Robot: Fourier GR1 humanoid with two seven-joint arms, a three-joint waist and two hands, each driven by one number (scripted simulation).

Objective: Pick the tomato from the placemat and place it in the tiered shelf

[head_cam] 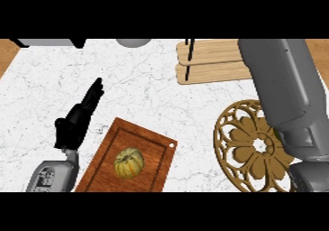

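Left hand [79, 118] rests straight-fingered, holding nothing, beside the board [107, 158] — right hand's fingers can't be seen.

squash [129, 163] on board [107, 155] (lower left), trivet [246, 149] right, shelf [213, 61] behind

Kitchen: white marble bench [147, 90], brown wooden cutting board [130, 158], ornate round wooden placemat [250, 146], pale slatted wooden tiered shelf [210, 61].
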